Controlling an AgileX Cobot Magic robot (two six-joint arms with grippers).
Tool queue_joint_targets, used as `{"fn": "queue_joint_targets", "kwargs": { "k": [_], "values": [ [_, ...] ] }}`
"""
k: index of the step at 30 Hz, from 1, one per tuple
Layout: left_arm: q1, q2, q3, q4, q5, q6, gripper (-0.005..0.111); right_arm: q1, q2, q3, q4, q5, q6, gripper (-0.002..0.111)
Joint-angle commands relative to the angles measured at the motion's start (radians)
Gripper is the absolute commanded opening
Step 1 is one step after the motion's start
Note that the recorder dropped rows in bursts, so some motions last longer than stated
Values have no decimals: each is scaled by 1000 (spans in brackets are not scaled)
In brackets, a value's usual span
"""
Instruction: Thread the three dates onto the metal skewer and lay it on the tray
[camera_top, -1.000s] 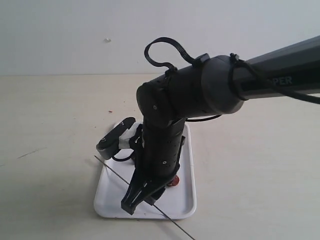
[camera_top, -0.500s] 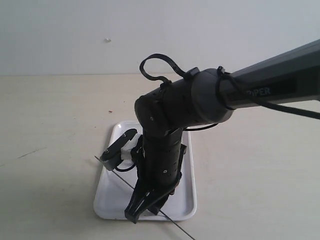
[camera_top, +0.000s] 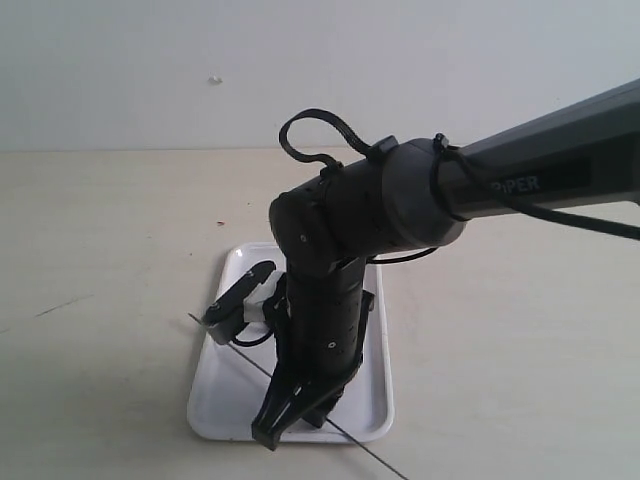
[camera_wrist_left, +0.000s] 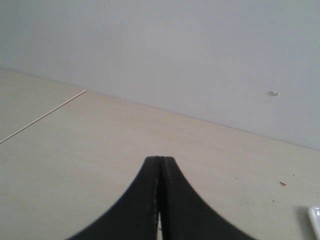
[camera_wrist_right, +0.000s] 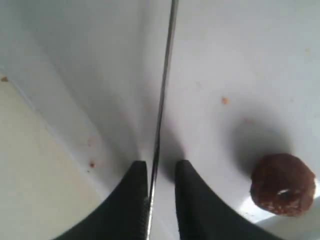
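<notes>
The white tray (camera_top: 222, 398) lies in the middle of the table under my right arm. The thin metal skewer (camera_top: 228, 343) lies slanted across it, both ends past the rim. My right gripper (camera_top: 285, 430) points down at the tray's near edge. In the right wrist view it (camera_wrist_right: 161, 165) stands open astride the skewer (camera_wrist_right: 163, 95), which rests against one finger. One wrinkled reddish-brown date (camera_wrist_right: 283, 184) sits on the tray (camera_wrist_right: 240, 55) beside the fingers; it is not on the skewer. The other dates are hidden. My left gripper (camera_wrist_left: 160, 160) is shut and holds nothing, over bare table.
A pale wooden tabletop (camera_top: 110, 250) surrounds the tray, with a plain wall behind. The right arm's wrist camera (camera_top: 238, 297) juts out over the tray's left side. A corner of the tray (camera_wrist_left: 315, 222) shows in the left wrist view.
My right arm has sunk and shifted slightly toward the tray's near edge. The date that showed beside the gripper in the exterior view is now hidden behind the arm.
</notes>
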Motion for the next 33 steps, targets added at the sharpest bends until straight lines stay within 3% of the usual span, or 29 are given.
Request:
{"fn": "queue_joint_targets", "kwargs": {
  "k": [1,14,20,33],
  "values": [
    [-5,-5,4,2,-9,-5,0,2,-1,-6,-6,6,-17,0],
    [-5,-5,4,2,-9,-5,0,2,-196,13,-33,30,11,0],
    [-5,-5,4,2,-9,-5,0,-5,-396,139,-166,80,124,0],
    [-5,-5,4,2,-9,-5,0,-145,-844,448,-172,160,129,0]
  ]
}}
